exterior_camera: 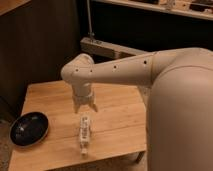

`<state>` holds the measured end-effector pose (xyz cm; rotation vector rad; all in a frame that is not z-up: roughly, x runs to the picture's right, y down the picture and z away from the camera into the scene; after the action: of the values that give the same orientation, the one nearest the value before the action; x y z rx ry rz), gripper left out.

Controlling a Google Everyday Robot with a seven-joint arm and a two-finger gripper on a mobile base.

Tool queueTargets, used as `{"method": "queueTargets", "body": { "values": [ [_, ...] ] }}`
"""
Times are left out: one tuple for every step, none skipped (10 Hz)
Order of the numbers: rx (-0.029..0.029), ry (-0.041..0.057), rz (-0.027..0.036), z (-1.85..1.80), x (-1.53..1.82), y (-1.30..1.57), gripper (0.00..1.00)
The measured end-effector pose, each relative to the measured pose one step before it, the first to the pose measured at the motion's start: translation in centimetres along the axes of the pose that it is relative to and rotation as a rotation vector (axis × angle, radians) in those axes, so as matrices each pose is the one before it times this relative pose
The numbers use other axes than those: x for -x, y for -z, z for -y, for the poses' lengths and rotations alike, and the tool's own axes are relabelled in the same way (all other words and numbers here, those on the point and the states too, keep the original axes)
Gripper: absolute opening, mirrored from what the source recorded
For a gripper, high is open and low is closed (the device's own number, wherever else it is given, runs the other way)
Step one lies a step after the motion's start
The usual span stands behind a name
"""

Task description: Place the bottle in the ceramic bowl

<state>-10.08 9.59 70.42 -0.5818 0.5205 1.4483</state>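
The bottle (84, 132) is small, slender and whitish with a dark-marked label. It lies on its side on the wooden table (115, 117), cap end toward the front edge. The ceramic bowl (29, 128) is round, glossy and dark, and sits empty at the table's front left corner. My gripper (84, 107) hangs from the white arm just above and behind the bottle, fingers pointing down and spread apart, holding nothing.
The table's front edge runs just below the bottle. My large white arm (185, 105) fills the right side. A dark wall panel and a metal rail (110, 47) stand behind the table.
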Motion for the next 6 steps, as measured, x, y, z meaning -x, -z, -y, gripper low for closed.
{"method": "queueTargets", "body": {
  "values": [
    [-0.00005, 0.00016, 0.0, -0.002, -0.004, -0.001, 0.65],
    [0.00004, -0.0004, -0.00048, 0.023, -0.022, -0.017, 0.65],
    [0.02549, -0.00825, 0.0002, 0.088, -0.174, -0.514, 0.65],
    [0.01652, -0.00678, 0.00155, 0.406, -0.196, -0.788, 0.65],
    [0.02584, -0.00017, 0.00744, -0.212, -0.299, -1.175, 0.65],
    [0.02226, -0.00551, 0.01121, 0.085, -0.233, -0.967, 0.65]
  ]
}}
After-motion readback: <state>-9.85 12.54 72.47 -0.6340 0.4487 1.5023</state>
